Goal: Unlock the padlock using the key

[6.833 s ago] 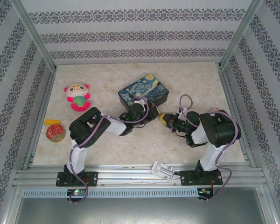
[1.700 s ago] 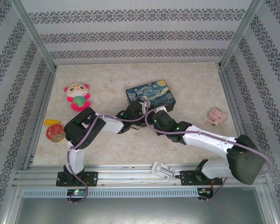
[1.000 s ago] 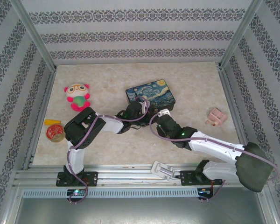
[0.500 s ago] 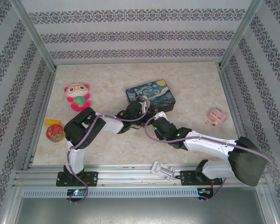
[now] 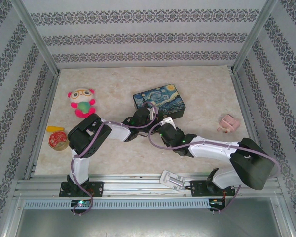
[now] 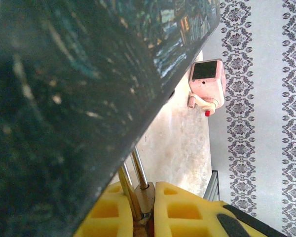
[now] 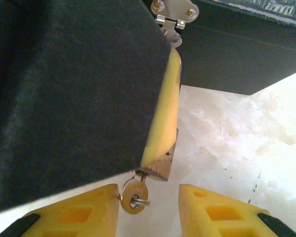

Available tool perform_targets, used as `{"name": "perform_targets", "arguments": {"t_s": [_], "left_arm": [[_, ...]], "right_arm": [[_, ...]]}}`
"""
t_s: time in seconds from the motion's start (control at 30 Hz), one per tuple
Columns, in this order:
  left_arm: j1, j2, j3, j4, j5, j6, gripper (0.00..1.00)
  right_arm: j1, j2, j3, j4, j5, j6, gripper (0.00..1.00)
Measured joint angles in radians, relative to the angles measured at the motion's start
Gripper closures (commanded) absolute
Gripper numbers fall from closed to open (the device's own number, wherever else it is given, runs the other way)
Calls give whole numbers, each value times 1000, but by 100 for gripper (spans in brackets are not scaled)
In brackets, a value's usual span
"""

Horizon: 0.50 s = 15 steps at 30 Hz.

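Left gripper (image 6: 147, 205): its yellow fingers (image 6: 187, 212) were clamped on the padlock (image 7: 162, 165), whose thin silvery shackle (image 6: 139, 170) rose out of the grip beside the tin box's wall.
Right gripper (image 7: 148, 195): the jaws stood apart just below the padlock and gripped nothing.
Key (image 7: 133, 201): it hung from the underside of the brass padlock, with its ring dangling between the right gripper's fingers, close beside one of them.
Tin box (image 5: 159, 100): dark blue and painted, it sat mid-table just beyond both grippers, its metal hasp (image 7: 176, 11) on the wall above the padlock.
Table (image 5: 207, 94): on the pale, marbled top a pink gadget (image 5: 228, 123) lay well right of the box. A plush toy (image 5: 81, 102) and a tape roll (image 5: 58, 141) lay at the left.
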State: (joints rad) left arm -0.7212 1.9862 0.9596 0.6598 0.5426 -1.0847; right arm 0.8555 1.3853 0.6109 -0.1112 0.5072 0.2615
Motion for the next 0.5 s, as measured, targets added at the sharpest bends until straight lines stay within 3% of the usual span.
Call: {"name": "perform_targets", "arguments": {"t_s": [0.23,0.5], "left_arm": [[2,1,0,3,6,-1,100],[2,9,0,23,3,-3,100]], "right_arm": [[-1,27,0,42,54,2,66],[-10,31,-14,79,36,5,86]]}}
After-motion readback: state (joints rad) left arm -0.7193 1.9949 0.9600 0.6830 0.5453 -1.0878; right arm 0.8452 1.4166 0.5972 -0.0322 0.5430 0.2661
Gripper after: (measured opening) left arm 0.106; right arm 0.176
